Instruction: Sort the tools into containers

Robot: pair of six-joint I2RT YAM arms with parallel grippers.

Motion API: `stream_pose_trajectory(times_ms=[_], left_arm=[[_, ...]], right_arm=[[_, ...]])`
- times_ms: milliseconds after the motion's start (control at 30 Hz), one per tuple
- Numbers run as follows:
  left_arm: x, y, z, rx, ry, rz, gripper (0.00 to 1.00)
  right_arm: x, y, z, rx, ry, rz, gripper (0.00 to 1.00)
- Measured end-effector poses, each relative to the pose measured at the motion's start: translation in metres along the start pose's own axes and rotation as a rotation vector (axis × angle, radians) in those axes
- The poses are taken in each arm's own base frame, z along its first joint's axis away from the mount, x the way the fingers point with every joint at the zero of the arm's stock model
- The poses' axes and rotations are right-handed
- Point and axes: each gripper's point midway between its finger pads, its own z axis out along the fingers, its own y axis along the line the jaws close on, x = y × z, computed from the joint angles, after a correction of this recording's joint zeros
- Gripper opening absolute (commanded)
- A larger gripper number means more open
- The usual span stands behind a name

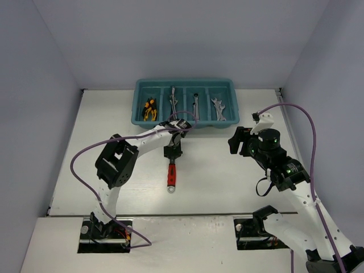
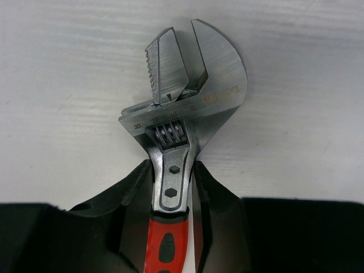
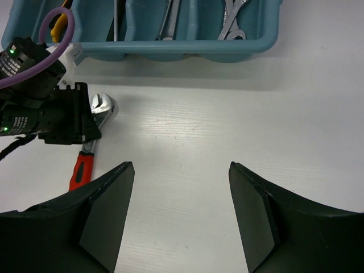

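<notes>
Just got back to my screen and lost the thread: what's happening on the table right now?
The left gripper is closed on the neck of the red-handled wrench, just in front of the blue tray and not yet in it. The right gripper is open above the table, holding nothing. In the tray, pliers sit in the leftmost compartment and spanners in the other three. The wrench is the only tool in view outside it.

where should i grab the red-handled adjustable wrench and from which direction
Take the narrow silver neck just below the head, coming straight down from above. The red-handled wrench lies flat on the table, so only its thin side edges offer opposing faces. The left gripper straddles it exactly there.
</notes>
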Motion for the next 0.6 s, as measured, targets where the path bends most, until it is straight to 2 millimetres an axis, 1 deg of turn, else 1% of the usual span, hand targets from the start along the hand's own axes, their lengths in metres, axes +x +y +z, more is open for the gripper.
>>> stream_pose_trajectory(times_ms=[67, 133, 367, 600], left_arm=[[0.003, 0.009, -0.006, -0.020, 0.003, 0.019, 0.00], [0.002, 0.015, -0.014, -0.032, -0.008, 0.033, 0.00], [-0.018, 0.020, -0.044, -0.019, -0.103, 0.043, 0.00], [-0.031, 0.025, -0.055, -0.039, -0.157, 0.059, 0.00]], right_arm=[[0.000, 0.000, 0.000, 0.000, 0.001, 0.000, 0.65], [0.000, 0.000, 0.000, -0.001, 0.000, 0.000, 0.65], [-0.002, 0.002, -0.007, -0.020, -0.014, -0.003, 0.65], [-0.005, 0.010, -0.016, -0.060, -0.035, -0.010, 0.65]])
